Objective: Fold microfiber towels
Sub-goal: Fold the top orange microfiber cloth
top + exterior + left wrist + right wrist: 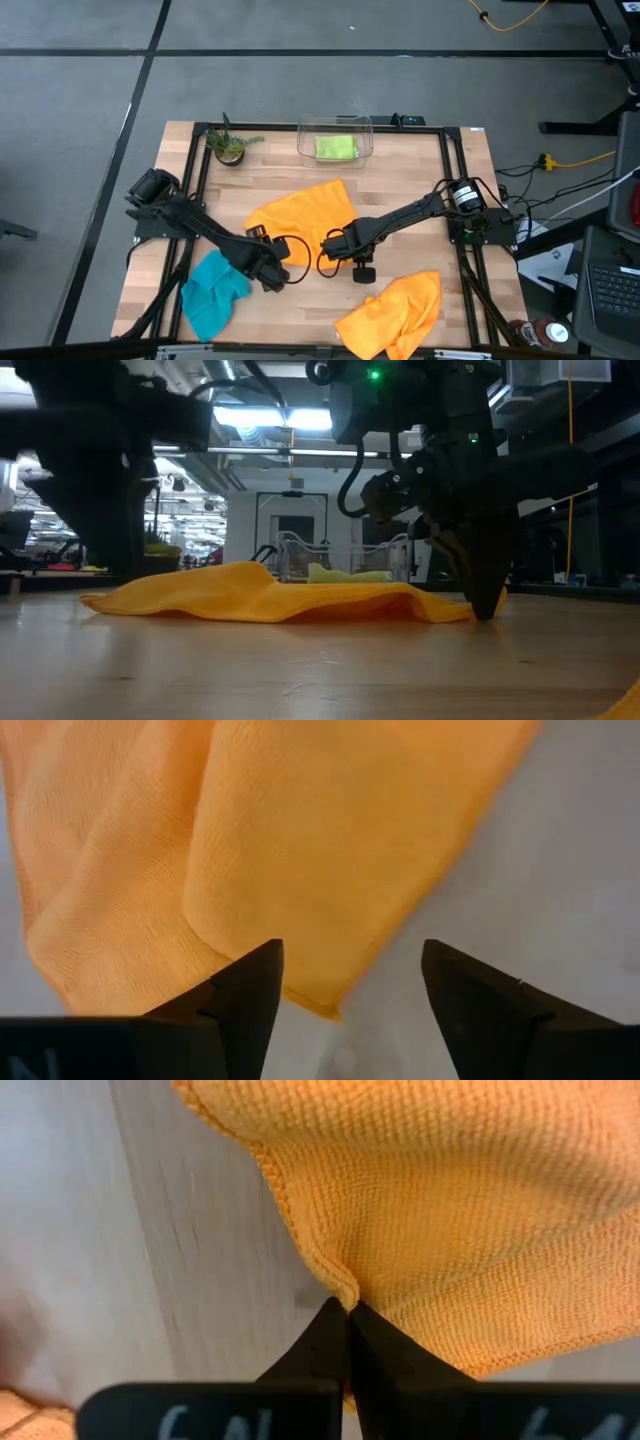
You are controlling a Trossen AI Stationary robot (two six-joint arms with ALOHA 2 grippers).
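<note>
One orange towel (305, 212) at mid-table is pinched at its near edge by the shut right hand (346, 1312); the left hand (350, 995) is spread open, empty, beside it.

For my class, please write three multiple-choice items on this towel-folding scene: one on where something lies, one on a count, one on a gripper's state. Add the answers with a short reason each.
1. Where is the lime green towel?
A. in the clear plastic bin
B. under the left arm
C. beside the potted plant

2. How many orange towels lie on the table?
A. one
B. two
C. three

3. How does the right gripper stand?
A. wide open above the teal towel
B. open over bare wood
C. shut on the middle orange towel

Answers: 1 A, the high view shows it inside the bin at the far edge. 2 B, one in the middle and the near orange towel. 3 C, its fingers pinch that towel's edge; the left gripper is open.
</note>
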